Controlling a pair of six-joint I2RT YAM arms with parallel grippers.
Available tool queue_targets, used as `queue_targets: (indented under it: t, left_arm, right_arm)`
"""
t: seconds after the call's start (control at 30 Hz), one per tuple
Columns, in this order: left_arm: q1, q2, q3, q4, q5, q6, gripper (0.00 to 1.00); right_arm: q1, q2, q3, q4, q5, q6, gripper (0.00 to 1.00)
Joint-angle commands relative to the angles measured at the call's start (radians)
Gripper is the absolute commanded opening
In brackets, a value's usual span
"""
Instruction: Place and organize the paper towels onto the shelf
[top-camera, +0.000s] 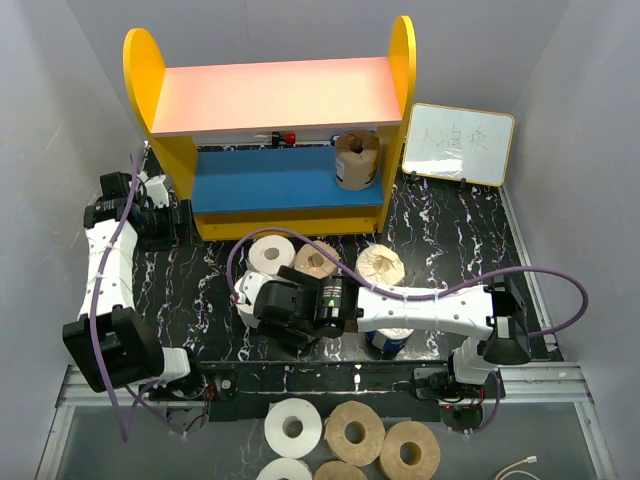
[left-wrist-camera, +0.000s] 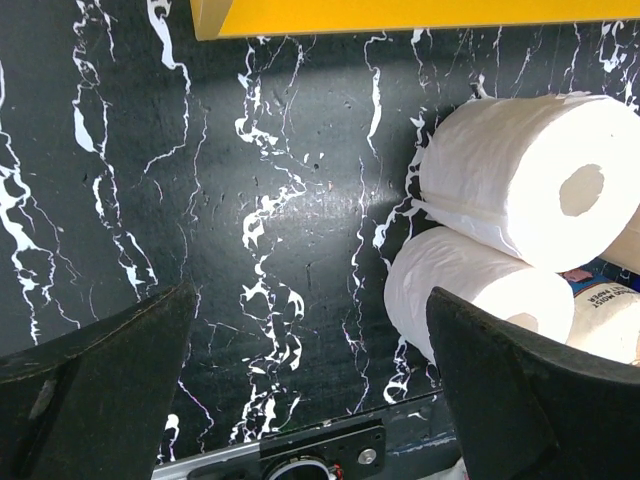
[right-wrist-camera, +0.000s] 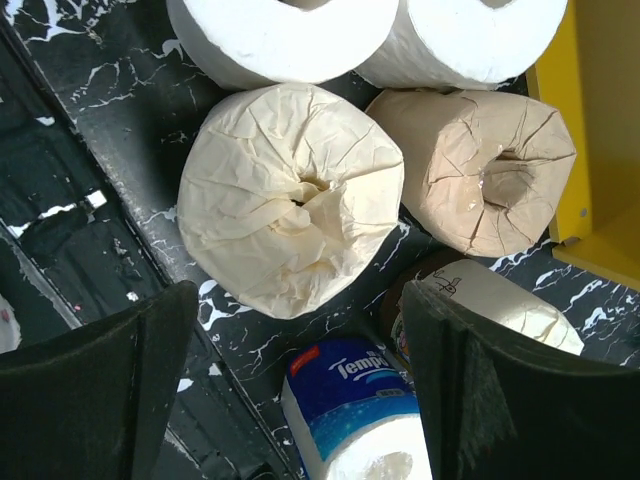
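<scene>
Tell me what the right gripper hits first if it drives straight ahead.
Probably the cream-wrapped roll, centred ahead of the open right gripper; how far off it is, the wrist view does not settle.

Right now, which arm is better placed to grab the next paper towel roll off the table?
Right. The right end effector, open, points toward the cream-wrapped roll. The left end effector, also open, frames bare table, with the white rolls off to its side.
</scene>
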Motion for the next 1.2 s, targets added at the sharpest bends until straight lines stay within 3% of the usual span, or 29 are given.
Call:
queue_targets:
  t: [0.0,0.73,1.0,1.17]
  left_arm:
    - [0.014,-0.004,0.033,-0.042,0.055,0.001,0.99]
    - [0.015,-0.005,0.009,-0.039,0.087,0.031,0.99]
    - [0.014,-0.008,0.002,-0.036,0.082,0.036,0.99]
    - [0.014,-0.01,-0.001,-0.034,0.077,0.039,0.99]
  right_arm:
    - [0.046,-0.037,0.028,0.035,0.026,0.023,0.8]
    - [0.062,0.024,-0.176,0.271,0.033,-0.037,0.7]
    - [0.062,0.077,-0.17,0.283,-0.017,-0.035,0.6]
    - [0.062,0.089,-0.17,0.284,-0.002,-0.026,0.43]
